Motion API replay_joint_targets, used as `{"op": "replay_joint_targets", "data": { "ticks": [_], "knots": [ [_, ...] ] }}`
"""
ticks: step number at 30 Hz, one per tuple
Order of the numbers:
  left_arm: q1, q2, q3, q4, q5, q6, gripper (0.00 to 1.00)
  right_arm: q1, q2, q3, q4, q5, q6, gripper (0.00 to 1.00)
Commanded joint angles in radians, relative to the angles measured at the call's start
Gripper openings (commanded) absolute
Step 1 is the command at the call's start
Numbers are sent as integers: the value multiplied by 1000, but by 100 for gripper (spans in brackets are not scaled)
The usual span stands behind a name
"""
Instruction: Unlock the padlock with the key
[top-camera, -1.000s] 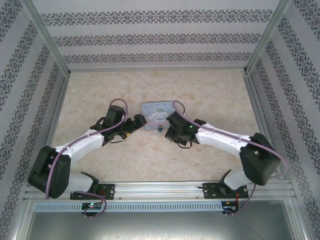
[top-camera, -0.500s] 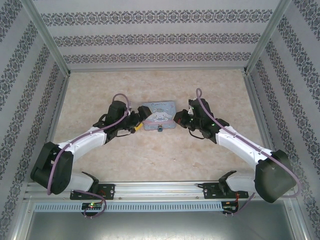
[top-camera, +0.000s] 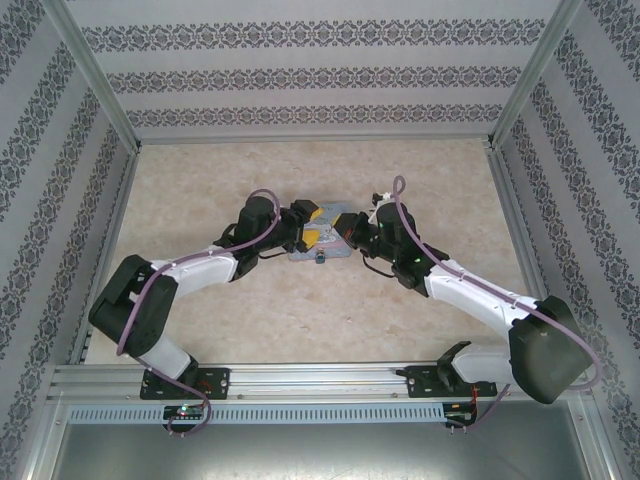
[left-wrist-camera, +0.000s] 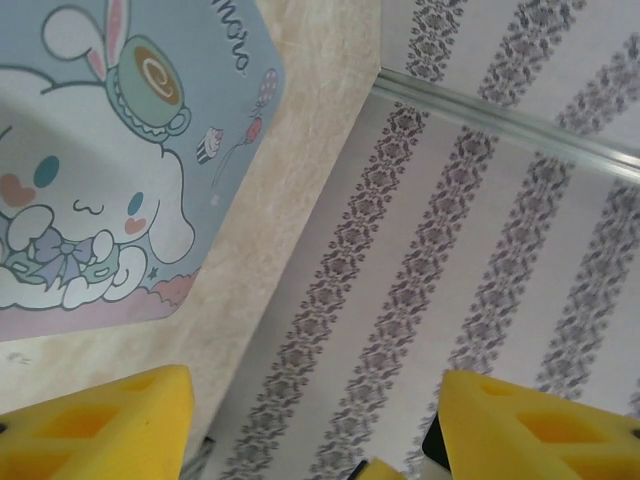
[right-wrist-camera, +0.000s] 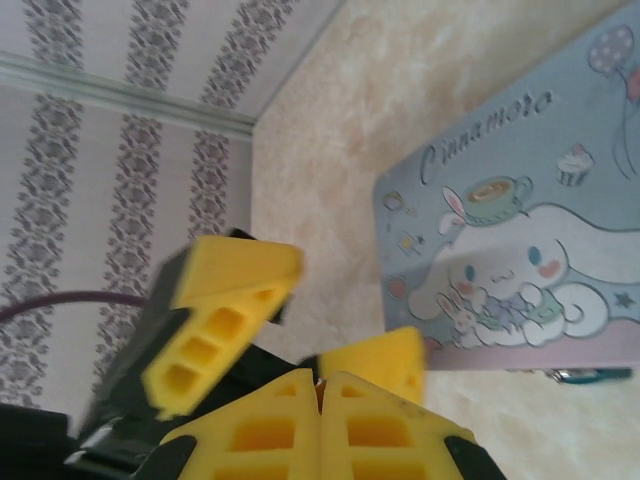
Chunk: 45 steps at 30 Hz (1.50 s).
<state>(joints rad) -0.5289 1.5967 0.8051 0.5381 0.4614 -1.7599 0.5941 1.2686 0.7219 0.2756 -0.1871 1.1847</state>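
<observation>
The pale blue cartoon tin (top-camera: 335, 212) lies mid-table, and the tiny teal padlock (top-camera: 320, 258) sits at its near edge. That padlock also peeks out under the tin's edge (right-wrist-camera: 588, 375). My left gripper (top-camera: 312, 230) hovers over the tin's left half, open. Its yellow fingers (left-wrist-camera: 100, 430) stand wide apart. My right gripper (top-camera: 340, 238) meets it from the right, its pads (right-wrist-camera: 280, 430) pressed shut. The right fingertips sit between the left gripper's fingers (right-wrist-camera: 220, 320). I cannot make out the key.
The tin's cartoon lid (left-wrist-camera: 110, 180) and its side (right-wrist-camera: 520, 250) are close to both wrists. Patterned walls and a metal frame (top-camera: 310, 135) enclose the beige tabletop (top-camera: 300, 310). Both arms stretch in from the near rail.
The left gripper has moved right over the tin and its jaws have narrowed. The right arm swung out from the padlock to the right, then edged back toward the tin.
</observation>
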Motion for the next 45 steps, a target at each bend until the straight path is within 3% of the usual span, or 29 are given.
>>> {"op": "replay_joint_targets", "data": {
  "ticks": [1,22,29,45],
  "knots": [
    [-26,29,14,175,-54,-187,64,12,-31,-23,107,111,38,0],
    [-96,123,66,332,-115,-330,61,32,61,4,168,155,63,0],
    [-95,120,52,334,-126,-332,52,31,55,-22,181,166,69,0],
    [-96,128,28,306,-143,-311,46,13,-6,-88,181,181,79,0]
  ]
}}
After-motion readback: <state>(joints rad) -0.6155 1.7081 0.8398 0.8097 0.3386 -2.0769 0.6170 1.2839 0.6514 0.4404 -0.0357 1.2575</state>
